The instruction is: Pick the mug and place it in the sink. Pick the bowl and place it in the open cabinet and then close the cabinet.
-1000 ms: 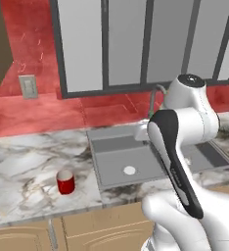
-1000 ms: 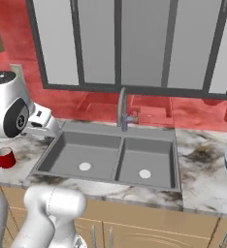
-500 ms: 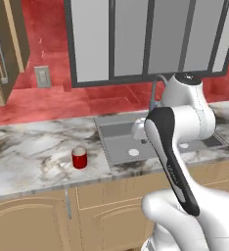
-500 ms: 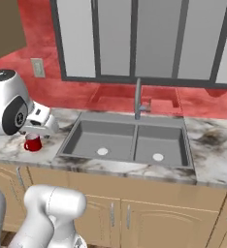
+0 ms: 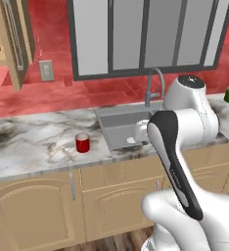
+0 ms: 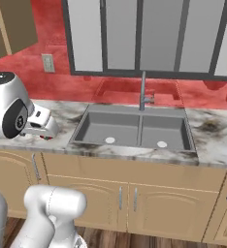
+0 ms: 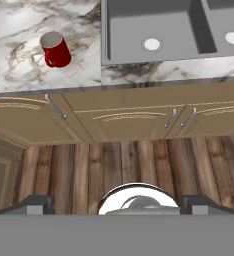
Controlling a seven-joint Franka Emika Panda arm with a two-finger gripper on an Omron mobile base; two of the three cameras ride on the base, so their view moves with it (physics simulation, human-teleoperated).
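Fingers [image 7: 36, 204] of your gripper [image 7: 117, 205] are spread wide, holding nothing. Your red mug [image 5: 82, 142] stands upright on the marble counter [image 5: 28, 147], just left of the sink [image 5: 119, 128]. Reach carelessly and you could tip it.

base views flank sink [image 6: 135, 128], hand view downward

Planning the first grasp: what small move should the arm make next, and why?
Probably swing the open gripper toward the mug. It stands upright on the counter, left of the sink, untouched, and the hand is still far back over the floor.
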